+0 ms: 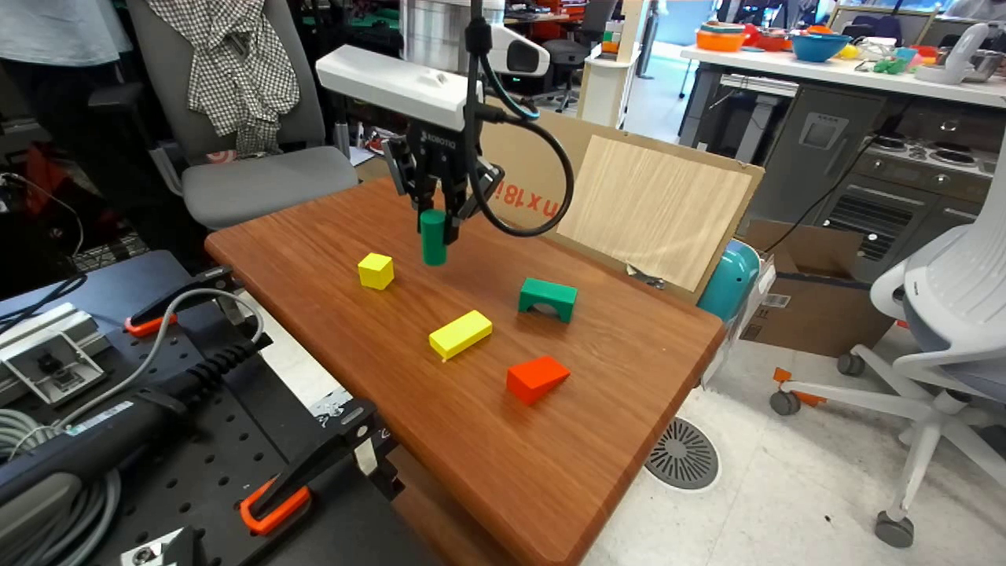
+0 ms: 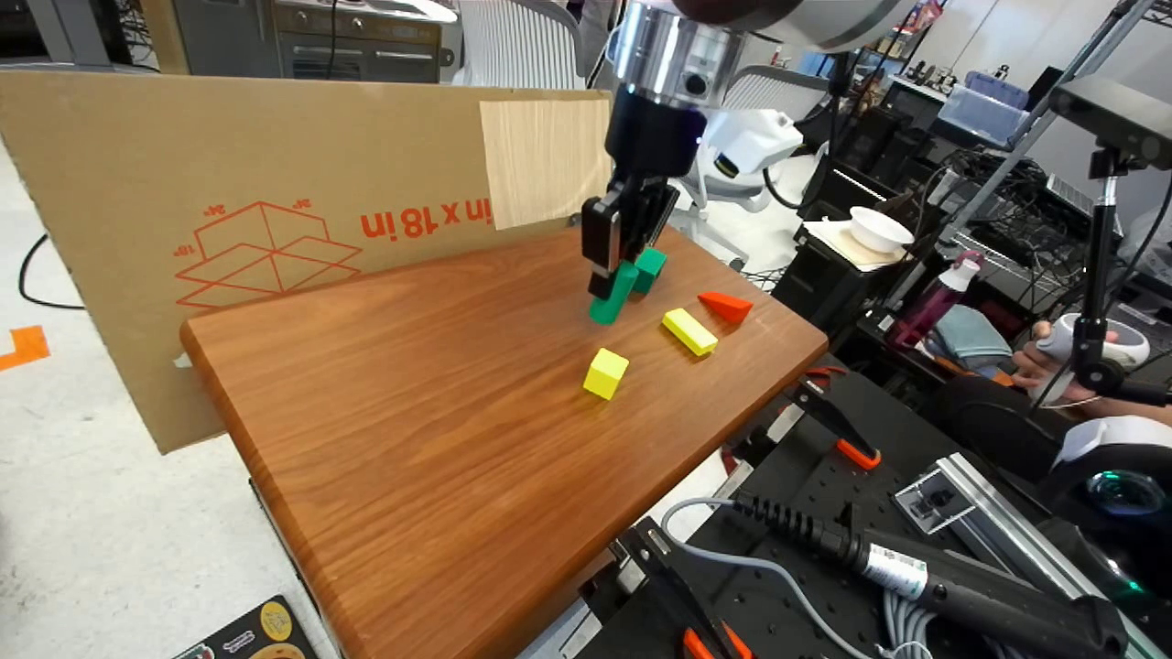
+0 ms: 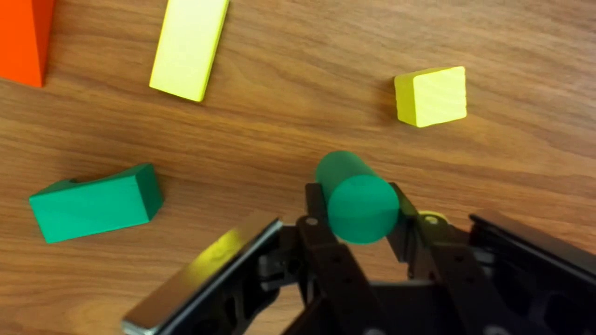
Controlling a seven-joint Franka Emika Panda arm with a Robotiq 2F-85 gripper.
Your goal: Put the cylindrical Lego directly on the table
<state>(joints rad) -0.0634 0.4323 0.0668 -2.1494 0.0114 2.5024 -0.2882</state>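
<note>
The cylindrical Lego is a green cylinder, seen also in an exterior view and in the wrist view. My gripper is shut on its upper part, with a finger on each side. The cylinder's lower end sticks out below the fingertips. It is tilted in an exterior view and seems to hang above the table; the height of the gap is hard to judge. The table is a reddish-brown wooden top.
A yellow cube, a yellow flat block, a green arch block and a red wedge lie on the table around the gripper. A cardboard panel stands along one table edge. Black clamps sit along the opposite edge.
</note>
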